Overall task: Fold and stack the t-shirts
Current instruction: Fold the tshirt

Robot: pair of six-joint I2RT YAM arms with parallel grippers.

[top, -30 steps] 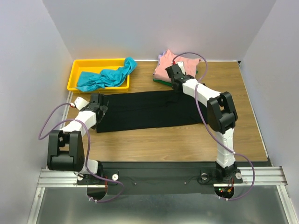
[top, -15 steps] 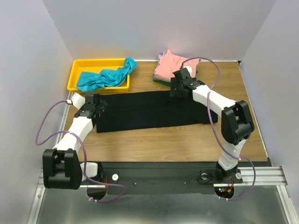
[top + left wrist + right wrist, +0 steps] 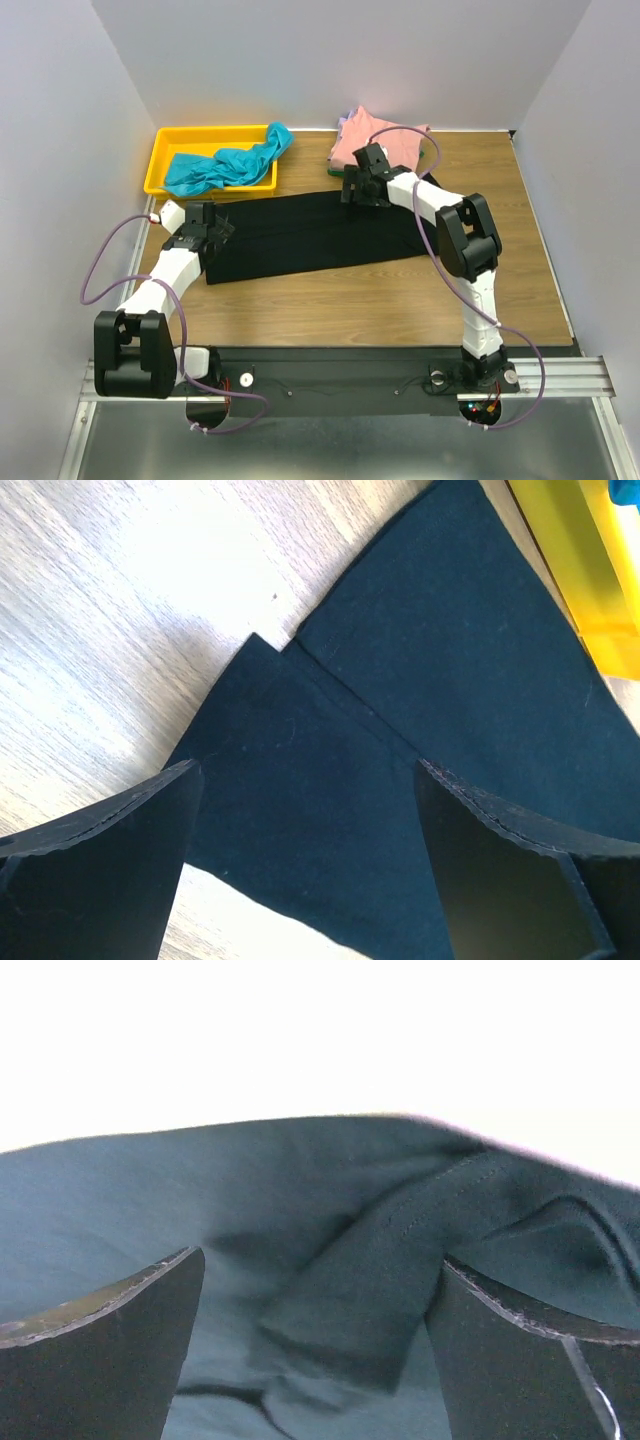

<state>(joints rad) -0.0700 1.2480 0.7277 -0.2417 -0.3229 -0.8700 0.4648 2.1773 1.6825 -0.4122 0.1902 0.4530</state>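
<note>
The black t-shirt (image 3: 310,235) lies folded into a long band across the table. My left gripper (image 3: 213,226) is open over its left end; the left wrist view shows its corner layers (image 3: 330,780) between the spread fingers (image 3: 110,870). My right gripper (image 3: 352,192) is open over the far edge of the shirt; the right wrist view shows a rumpled hemmed flap (image 3: 400,1270) between the fingers (image 3: 520,1350). The teal t-shirt (image 3: 225,165) lies crumpled in the bin. The salmon-pink t-shirt (image 3: 360,140) tops a stack with green (image 3: 345,176) and lavender edges at the back.
The yellow plastic bin (image 3: 165,160) stands at the back left, its rim also in the left wrist view (image 3: 590,570). Bare wood table (image 3: 400,290) lies in front of the black shirt and at the right.
My right gripper has moved left along the far edge of the black shirt, away from the pink stack. My left gripper has stayed at the shirt's left end, shifting slightly.
</note>
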